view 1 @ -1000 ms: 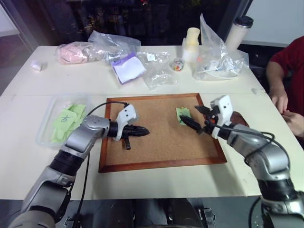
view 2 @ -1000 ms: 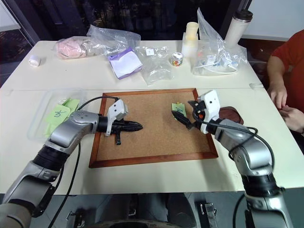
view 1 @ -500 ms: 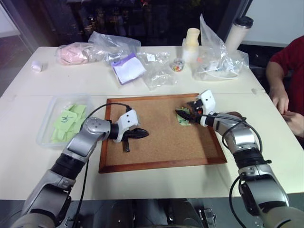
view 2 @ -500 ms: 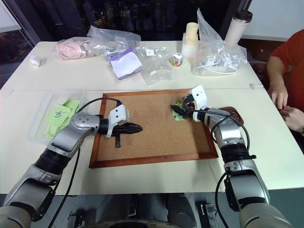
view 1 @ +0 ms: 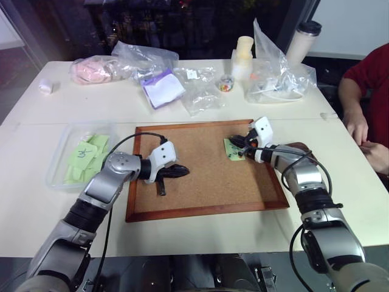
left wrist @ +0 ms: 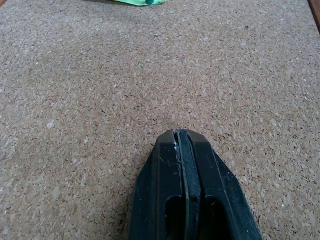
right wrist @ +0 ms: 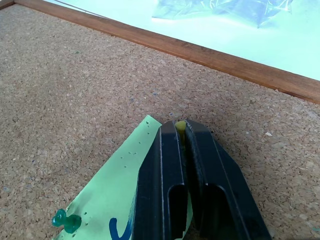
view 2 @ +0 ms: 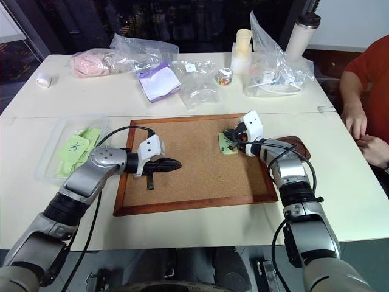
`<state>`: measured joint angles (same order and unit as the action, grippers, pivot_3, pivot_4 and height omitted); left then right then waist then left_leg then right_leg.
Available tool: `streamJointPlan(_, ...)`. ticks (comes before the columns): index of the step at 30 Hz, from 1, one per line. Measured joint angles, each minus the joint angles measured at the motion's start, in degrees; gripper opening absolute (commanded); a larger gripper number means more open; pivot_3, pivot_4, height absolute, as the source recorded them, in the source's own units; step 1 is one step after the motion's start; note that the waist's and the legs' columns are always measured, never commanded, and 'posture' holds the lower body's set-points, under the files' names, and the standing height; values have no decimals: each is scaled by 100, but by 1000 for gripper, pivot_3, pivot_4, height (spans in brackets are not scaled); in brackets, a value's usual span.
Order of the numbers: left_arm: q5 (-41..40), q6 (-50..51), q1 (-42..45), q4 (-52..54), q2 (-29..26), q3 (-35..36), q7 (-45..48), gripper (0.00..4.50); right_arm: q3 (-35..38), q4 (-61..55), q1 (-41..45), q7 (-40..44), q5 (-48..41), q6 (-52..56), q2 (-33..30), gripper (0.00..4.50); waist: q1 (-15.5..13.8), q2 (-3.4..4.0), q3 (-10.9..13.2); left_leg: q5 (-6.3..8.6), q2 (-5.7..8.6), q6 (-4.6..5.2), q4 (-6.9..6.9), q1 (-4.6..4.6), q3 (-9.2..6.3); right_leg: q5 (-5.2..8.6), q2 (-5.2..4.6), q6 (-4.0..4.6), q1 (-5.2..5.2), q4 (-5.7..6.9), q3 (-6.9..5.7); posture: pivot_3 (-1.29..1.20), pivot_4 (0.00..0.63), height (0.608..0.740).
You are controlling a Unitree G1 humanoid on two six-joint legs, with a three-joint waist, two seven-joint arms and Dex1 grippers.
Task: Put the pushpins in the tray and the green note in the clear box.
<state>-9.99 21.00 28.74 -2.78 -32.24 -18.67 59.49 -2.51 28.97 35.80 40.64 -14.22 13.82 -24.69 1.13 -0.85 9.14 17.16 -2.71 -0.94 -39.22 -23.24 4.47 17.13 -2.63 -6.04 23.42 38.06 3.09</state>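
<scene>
The green note (right wrist: 115, 195) lies on the cork board's far right part, also seen from the head (view 1: 231, 149). A green pushpin (right wrist: 64, 220) stands in one corner of it. My right gripper (right wrist: 181, 127) rests on the note, shut on a small yellow pushpin head (right wrist: 180, 125) that shows between its tips. The dark reddish tray (view 1: 302, 148) sits just right of the board, partly behind my right arm. At the left, the clear box (view 1: 61, 159) holds several green notes. My left gripper (view 1: 185, 171) is shut and empty, low over the board's left half.
The wood-framed cork board (view 1: 206, 207) fills the table's middle. At the back lie clear plastic bags (view 1: 200, 94), a white pad with a purple edge (view 1: 164, 87), a small tub of coloured bits (view 1: 227, 83) and a tumbler (view 1: 301, 41). A person's hands (view 1: 364, 137) rest at the right edge.
My right gripper moved forward and down onto the green note and closed from wide open. The left gripper stayed in place, shut.
</scene>
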Motion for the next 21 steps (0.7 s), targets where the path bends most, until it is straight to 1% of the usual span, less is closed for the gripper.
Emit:
streamJointPlan(5, 45, 1, -21, 6, 1, -11, 1, 0, 268, -78, -76, -187, -57, -250, 122, 53, 1, 1, 0, 0, 1, -1, 0, 1, 2, 0, -2, 0, 1, 3, 2, 0, 150, 734)
streamJointPlan(9, 66, 1, -56, 8, -6, -11, 6, 0, 710, -579, -73, -334, -188, -283, 85, 53, -1, 10, -6, 0, -1, 0, 2, 1, 0, 0, 0, 0, 0, 0, 1, 0, 150, 734)
streamJointPlan(13, 74, 3, -46, 7, 23, -12, 5, 0, 831, -1052, -297, -475, -258, -93, 90, 53, -11, 13, -8, 0, 0, 0, 2, 1, 1, 0, -1, 0, -1, 0, 1, 0, 150, 734)
streamJointPlan(16, 73, 2, -13, 6, 91, -13, -2, 0, 1103, -1603, -717, -841, -299, 213, 35, 53, -28, 13, -8, 0, 0, 0, 2, -1, 1, 0, -5, 0, 0, -1, 2, 0, 150, 734)
streamJointPlan(19, 70, 3, 3, 3, 155, -10, -15, 0, 1527, -2463, -1424, -1324, -241, 636, -365, 53, -73, 15, -10, 1, 2, 0, 2, -6, -2, 0, -7, 0, -1, -8, 0, 0, 150, 734)
streamJointPlan(21, 72, 7, -8, -1, 142, 14, -6, 0, 1838, -2828, -2012, -1516, -178, 896, -604, 53, -55, 14, -10, 1, 4, 2, 2, -4, 0, 0, -6, 0, -2, -10, 1, 0, 150, 734)
